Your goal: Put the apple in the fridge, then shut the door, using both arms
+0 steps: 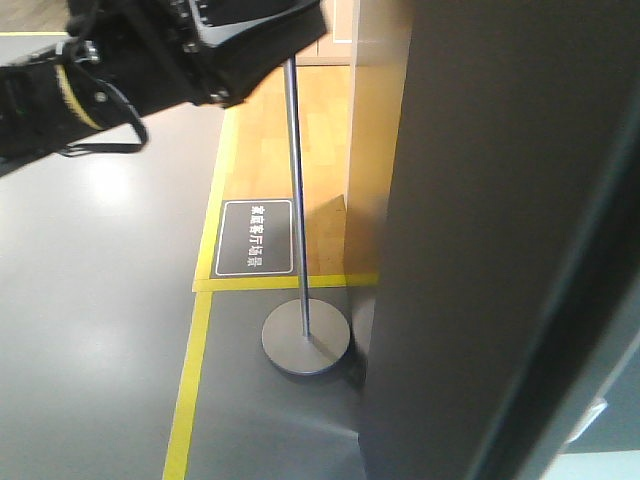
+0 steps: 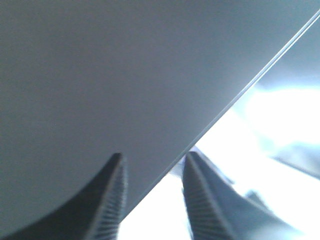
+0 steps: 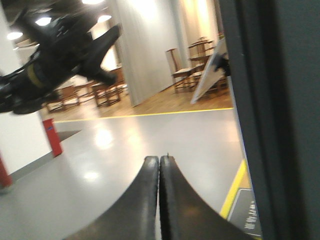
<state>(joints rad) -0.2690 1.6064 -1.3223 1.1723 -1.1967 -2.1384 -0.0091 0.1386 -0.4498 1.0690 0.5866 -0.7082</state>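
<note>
Front view: the left arm [image 1: 110, 70] reaches in at the upper left, its claw close to the fridge [image 1: 480, 250] and its dark grey face.

Left wrist view: the left claw [image 2: 155, 156] is spread and empty. The door [image 2: 100, 75] fills the space ahead, its edge slanting past the tips.

Right wrist view: the right claw [image 3: 160, 159] is pressed together on nothing, with the fridge to its right.

Glossy grey floor [image 3: 125, 150] stretched out ahead of the right gripper [image 3: 160, 162], throwing back the ceiling lights. Far ahead of it, a yellow tape line [image 3: 150, 114] marked where the wood flooring [image 3: 165, 100] began, and wooden chairs [image 3: 179, 70] stood on that. Off to the gripper's left, a red post [image 3: 52, 136] stood on the grey. Close on its right, a second yellow strip [image 3: 234, 192] ran beside a dark floor sign [image 3: 247, 220] lying flat.
</note>
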